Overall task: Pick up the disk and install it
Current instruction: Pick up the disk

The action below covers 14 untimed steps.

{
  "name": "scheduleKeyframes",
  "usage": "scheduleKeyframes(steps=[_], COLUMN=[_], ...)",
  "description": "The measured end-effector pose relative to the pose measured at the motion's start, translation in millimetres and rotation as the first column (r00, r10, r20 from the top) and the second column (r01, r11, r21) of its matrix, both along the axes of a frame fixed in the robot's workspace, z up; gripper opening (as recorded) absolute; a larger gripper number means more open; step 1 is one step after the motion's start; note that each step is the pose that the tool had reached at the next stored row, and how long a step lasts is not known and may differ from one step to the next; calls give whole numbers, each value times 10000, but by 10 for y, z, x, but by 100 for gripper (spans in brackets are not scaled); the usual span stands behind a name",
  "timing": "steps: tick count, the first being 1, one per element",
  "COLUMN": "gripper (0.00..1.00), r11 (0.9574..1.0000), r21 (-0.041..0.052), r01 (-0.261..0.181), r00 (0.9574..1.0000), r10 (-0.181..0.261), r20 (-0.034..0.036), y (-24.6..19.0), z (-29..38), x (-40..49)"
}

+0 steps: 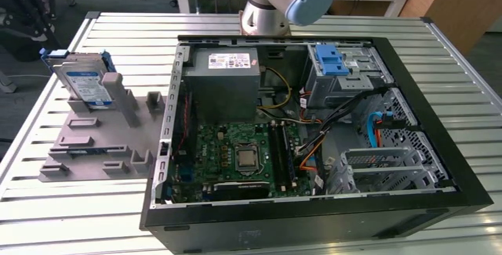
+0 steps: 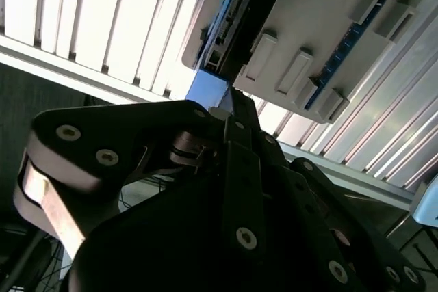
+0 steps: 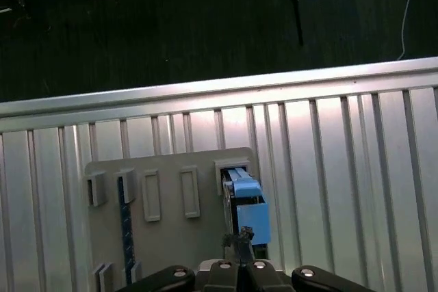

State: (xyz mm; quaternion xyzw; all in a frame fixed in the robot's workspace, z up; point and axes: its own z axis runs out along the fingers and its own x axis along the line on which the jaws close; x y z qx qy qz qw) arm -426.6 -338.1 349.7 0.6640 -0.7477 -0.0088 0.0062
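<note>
Tool [image 3: 239, 240] pressed together, near blue edge of upright disk [image 3: 248, 200], open slatted table [image 3: 356, 169] around

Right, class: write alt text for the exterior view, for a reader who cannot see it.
A silver disk with a blue frame stands on edge in a grey holder on a slatted metal table, at the exterior view's left of an open computer case lying flat. The robot arm's base rises behind the case.

disk [image 1: 82, 81] label: blue/white, print too small to read
PSU [image 1: 222, 87] sticker: white, txt illegible
</note>
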Motion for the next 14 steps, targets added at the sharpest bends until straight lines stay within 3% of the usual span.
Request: scheduleKeyframes(steps=[2,5,14], gripper=[11,11,47], r11=[10000,10000,9971], r21=[-9,-12,-28], r01=[-7,-52,-760], r00=[10000,10000,9971], r10=[7,52,760], r20=[1,9,9], y=[40,45,49], z=[-4,-19,-113], x=[-2,-10,-21])
